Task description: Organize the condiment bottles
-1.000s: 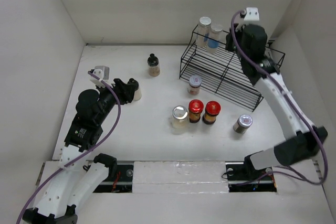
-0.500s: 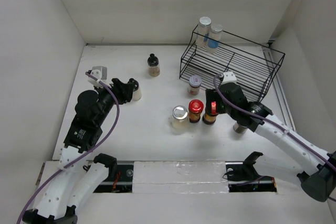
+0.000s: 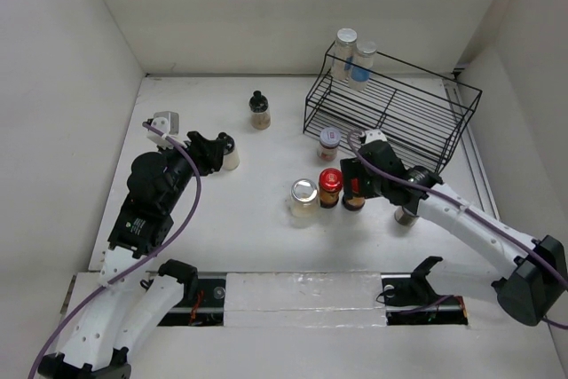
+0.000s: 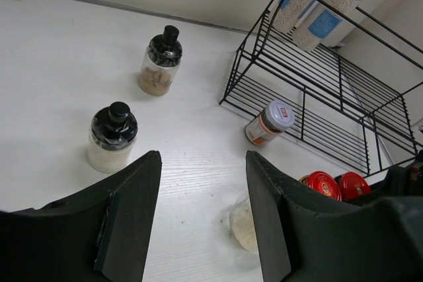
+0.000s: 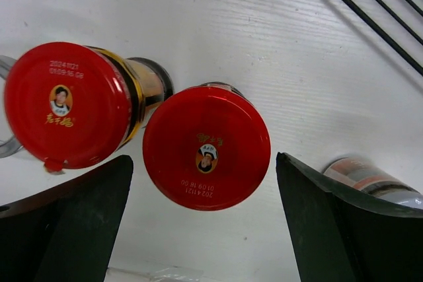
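My right gripper (image 3: pixel 356 180) hangs open above a dark jar with a red cap (image 5: pixel 206 146), one finger on each side of the cap and not touching it. A second red-capped jar (image 3: pixel 330 184) stands just left of it, beside a clear silver-capped jar (image 3: pixel 303 197). My left gripper (image 3: pixel 213 146) is open with nothing between its fingers, next to a white-filled jar with a black cap (image 4: pixel 112 138). Another black-capped jar (image 3: pixel 259 110) stands farther back. A white-capped jar (image 3: pixel 329 142) sits by the rack's foot. Two clear jars (image 3: pixel 344 44) stand on the rack's top tier.
The black wire rack (image 3: pixel 390 113) fills the back right. A silver-capped jar (image 3: pixel 408 212) stands right of the red caps, partly under my right arm. White walls close in the table on three sides.
My right arm has swung down from the rack's top tier to above the red-capped jars, and its jaws have opened. The left arm has not moved.
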Available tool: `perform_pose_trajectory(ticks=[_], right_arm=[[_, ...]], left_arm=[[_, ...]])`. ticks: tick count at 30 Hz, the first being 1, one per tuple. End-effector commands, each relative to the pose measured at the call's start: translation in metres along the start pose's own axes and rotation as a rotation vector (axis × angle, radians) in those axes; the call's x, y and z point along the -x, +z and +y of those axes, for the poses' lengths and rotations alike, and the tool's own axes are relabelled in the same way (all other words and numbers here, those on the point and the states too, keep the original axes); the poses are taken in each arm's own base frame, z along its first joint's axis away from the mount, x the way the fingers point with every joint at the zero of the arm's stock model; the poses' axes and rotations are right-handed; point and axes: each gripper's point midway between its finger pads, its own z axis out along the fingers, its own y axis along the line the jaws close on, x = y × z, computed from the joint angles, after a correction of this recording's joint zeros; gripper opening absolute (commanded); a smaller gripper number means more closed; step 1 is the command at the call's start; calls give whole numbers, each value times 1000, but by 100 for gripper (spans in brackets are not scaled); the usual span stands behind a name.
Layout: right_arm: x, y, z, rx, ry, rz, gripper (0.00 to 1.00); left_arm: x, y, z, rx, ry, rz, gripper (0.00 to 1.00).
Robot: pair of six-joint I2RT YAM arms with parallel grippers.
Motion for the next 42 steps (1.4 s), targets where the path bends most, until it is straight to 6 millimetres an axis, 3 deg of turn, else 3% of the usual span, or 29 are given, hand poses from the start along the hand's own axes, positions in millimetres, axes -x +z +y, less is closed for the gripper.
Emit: perform_pose_trajectory(ticks=[1, 4, 7, 9, 11, 14, 17, 22, 24, 25, 27, 30, 31, 32, 34, 35, 36, 39, 42], right_arm=[[17, 6, 0, -17, -1, -60, 94], [32, 13, -4, -32, 20, -122, 94], [35, 25, -13, -65, 46, -160, 82], [31, 31, -9, -39, 51, -151, 63], [31, 32, -8, -35, 46, -136, 63], [30, 27, -18, -92, 38, -120, 51], [67, -9, -18, -66, 46, -232, 50], [167, -108, -6, 65, 83, -549, 49], [191, -126, -1, 116, 91, -613, 49], [212, -143, 0, 134, 99, -680, 49], [233, -146, 5, 157, 86, -711, 49], [280, -159, -7, 141, 87, -802, 49], [294, -160, -25, 96, 112, -829, 49], [314, -178, -29, 103, 122, -889, 49], [336, -170, -39, 94, 111, -904, 49], [347, -170, -59, 56, 125, -920, 49], [366, -171, -65, 51, 126, -935, 49], [395, -159, -90, 19, 120, -933, 49], [406, -138, -112, -25, 127, -890, 48]], left_arm=[[6, 1, 0, 2, -1, -28, 50], [5, 1, -1, -8, 0, -23, 50], [5, 1, -3, -16, 0, -19, 50], [5, 1, -3, -16, 0, -19, 50], [2, 3, -2, -11, 0, -9, 50], [2, 3, -2, -11, 0, -9, 50], [2, 3, -2, -11, 0, -9, 50], [2, 3, -1, -11, 9, -9, 50], [2, 3, -1, -11, 9, -9, 50], [2, 3, -1, -11, 9, -9, 50], [0, 6, -1, -8, 9, -1, 50], [-2, 5, 1, -3, 9, 9, 50], [-2, 5, 1, -3, 9, 9, 50], [0, 5, 0, -7, 9, 0, 50], [4, 5, -2, -11, 9, -8, 50], [4, 5, -2, -11, 9, -8, 50], [4, 5, -2, -11, 9, -8, 50], [6, 3, -3, -15, 9, -16, 50], [4, 5, -2, -11, 9, -8, 50]])
